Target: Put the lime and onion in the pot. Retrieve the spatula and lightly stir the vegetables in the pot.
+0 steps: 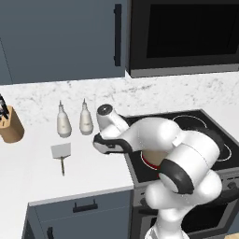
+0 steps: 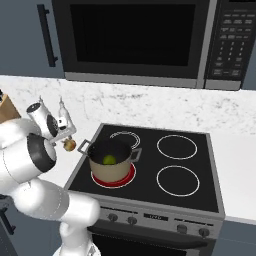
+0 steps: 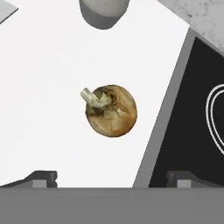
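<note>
1. White counter runs left of a black cooktop in the left base view, under blue-grey cabinets and a dark microwave. You can see the spatula (image 1: 61, 155) lying flat on that counter, blade toward the wall, just in front of two white shakers (image 1: 73, 120). A knife block (image 1: 10, 123) stands well to the left. Your arm hides most of the pot (image 1: 155, 158) here.

2. From the right base view, the pot (image 2: 110, 162) sits on the front-left burner with the lime (image 2: 109, 159) already inside. The onion (image 2: 69, 145) is just beside the pot's left handle, directly below the gripper (image 2: 62, 131). You cannot tell from this view whether it is held or resting on the counter.

3. Looking along the hand, the onion (image 3: 111, 110) lies centred on the white counter beside the stove edge (image 3: 162, 118), stub pointing up-left. Your fingertips (image 3: 42, 178) stand wide apart, one on each side, holding nothing. Judging by its look, the onion is light, firm and round, with papery skin that could slip or roll. Close across its widest middle, avoiding the stub, and squeeze gently.
</note>
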Tool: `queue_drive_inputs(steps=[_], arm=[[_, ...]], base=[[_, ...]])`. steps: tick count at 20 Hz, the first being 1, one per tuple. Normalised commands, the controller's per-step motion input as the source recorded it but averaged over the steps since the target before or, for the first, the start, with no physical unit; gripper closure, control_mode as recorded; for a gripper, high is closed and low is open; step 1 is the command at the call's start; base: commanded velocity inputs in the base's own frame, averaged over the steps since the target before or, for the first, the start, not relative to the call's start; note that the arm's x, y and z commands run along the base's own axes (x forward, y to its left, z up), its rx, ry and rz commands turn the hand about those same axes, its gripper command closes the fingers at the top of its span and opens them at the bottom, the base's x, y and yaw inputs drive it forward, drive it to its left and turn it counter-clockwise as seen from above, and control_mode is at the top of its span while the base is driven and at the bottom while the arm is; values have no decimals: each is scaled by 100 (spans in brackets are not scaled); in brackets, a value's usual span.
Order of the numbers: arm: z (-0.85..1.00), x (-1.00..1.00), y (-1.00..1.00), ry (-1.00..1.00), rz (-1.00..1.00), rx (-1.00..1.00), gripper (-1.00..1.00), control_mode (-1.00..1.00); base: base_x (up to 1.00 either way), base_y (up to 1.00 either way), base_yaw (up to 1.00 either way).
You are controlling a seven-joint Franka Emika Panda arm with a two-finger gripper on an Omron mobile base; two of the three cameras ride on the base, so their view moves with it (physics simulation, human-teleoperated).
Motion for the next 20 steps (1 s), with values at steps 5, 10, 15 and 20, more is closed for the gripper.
queue_drive_inputs(steps=[5,10,15,20], arm=[[-37,64,2,1,9,0,-100,-100],[-61,46,15,9,10,0,-100,-100],[-28,14,0,2,5,0,-100,-100],[-18,6,0,0,1,0,100,-100]], base=[[0,0,0],[0,0,0],[0,0,0],[0,0,0]])
